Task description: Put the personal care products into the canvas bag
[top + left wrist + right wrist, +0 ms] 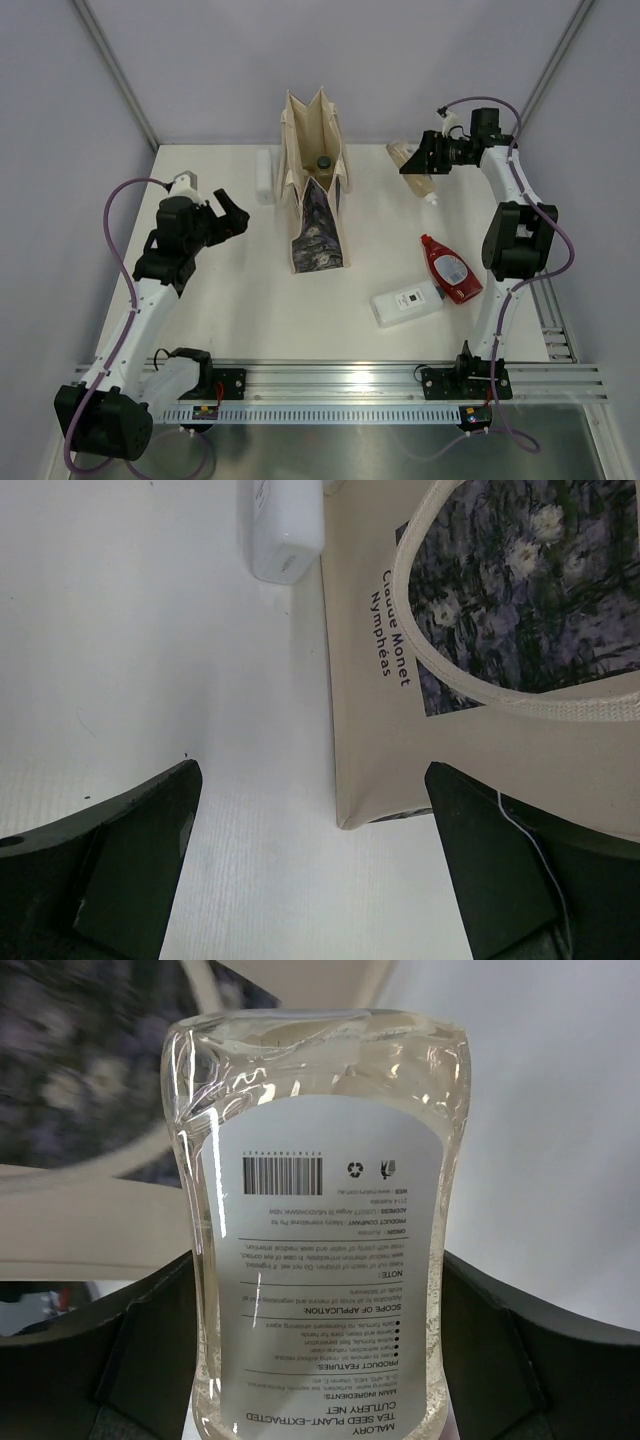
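Step in hand: carrying one product to the bag.

- Right gripper (424, 160) sits at about 2 o'clock from the canvas bag (296, 170). Its jaws are pressed against the flanks of a clear bottle (315, 1250) with a white label, which looks gripped. From the wrist view I can tell that the bottle is clear of the table.
- The bag stands with its mouth open and its printed side toward the arms. A green bottle (322, 162) shows inside.
- Left gripper (232, 215) is at 9 o'clock of the bag, spread wide with nothing between its fingers. It is near the bag's side, not touching it.
- Outside the bag: white bottle (265, 175) just beside the bag wall at 9 o'clock, flat red bottle (446, 266) at 4 o'clock, white rectangular bottle (405, 302) at 5 o'clock, touching the red one.

Next move, as I judge it: swing the clear bottle toward 9 o'clock until it is over the mouth, keep it above the rim and handles, then release. The soft rim may fold if it is clipped.
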`<state>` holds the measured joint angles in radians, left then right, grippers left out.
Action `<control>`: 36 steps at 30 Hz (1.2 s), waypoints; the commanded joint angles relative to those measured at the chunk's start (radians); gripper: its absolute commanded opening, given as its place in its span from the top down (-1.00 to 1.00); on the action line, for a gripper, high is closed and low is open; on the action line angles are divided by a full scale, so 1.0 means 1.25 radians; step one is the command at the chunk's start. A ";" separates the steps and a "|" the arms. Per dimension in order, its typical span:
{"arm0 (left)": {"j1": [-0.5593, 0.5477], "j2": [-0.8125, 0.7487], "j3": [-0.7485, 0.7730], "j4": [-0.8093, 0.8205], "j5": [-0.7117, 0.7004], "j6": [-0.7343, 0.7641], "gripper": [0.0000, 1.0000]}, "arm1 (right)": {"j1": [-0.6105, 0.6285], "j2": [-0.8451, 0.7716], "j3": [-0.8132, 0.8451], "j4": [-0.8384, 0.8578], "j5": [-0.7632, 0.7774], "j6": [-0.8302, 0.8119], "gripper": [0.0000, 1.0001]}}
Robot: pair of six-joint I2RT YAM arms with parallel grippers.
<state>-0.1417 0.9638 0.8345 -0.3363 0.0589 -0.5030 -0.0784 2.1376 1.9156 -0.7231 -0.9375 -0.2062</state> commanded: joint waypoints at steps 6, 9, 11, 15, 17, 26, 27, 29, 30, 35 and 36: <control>0.016 -0.016 -0.009 0.060 0.039 -0.021 -0.98 | 0.034 -0.159 0.042 0.278 -0.128 0.402 1.00; 0.019 -0.016 -0.009 0.063 0.044 -0.023 -0.98 | 0.058 -0.177 0.096 0.268 -0.065 0.432 1.00; 0.020 -0.016 -0.009 0.064 0.047 -0.025 -0.98 | 0.092 -0.188 0.118 0.277 -0.033 0.443 1.00; 0.021 -0.016 -0.011 0.068 0.050 -0.030 -0.97 | 0.151 -0.198 0.188 0.289 0.037 0.469 1.00; 0.023 -0.016 -0.013 0.071 0.055 -0.032 -0.98 | 0.201 -0.197 0.215 0.278 0.114 0.473 1.00; 0.029 -0.026 -0.020 0.071 0.058 -0.037 -0.97 | 0.383 -0.159 0.325 0.306 0.386 0.544 1.00; 0.029 -0.027 -0.021 0.071 0.060 -0.037 -0.98 | 0.394 -0.159 0.321 0.330 0.401 0.553 1.00; 0.030 -0.027 -0.020 0.068 0.064 -0.037 -0.97 | 0.415 -0.159 0.312 0.355 0.447 0.571 1.00; 0.031 -0.030 -0.020 0.065 0.063 -0.037 -0.98 | 0.433 -0.158 0.311 0.373 0.461 0.571 1.00; 0.036 -0.038 -0.026 0.063 0.063 -0.038 -0.98 | 0.477 -0.134 0.327 0.398 0.561 0.571 1.00; 0.037 -0.038 -0.027 0.064 0.065 -0.039 -0.98 | 0.490 -0.128 0.326 0.405 0.582 0.572 1.00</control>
<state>-0.1032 0.9409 0.8074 -0.3096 0.1169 -0.5484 0.5102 2.0117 2.2387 -0.4244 -0.3374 0.4706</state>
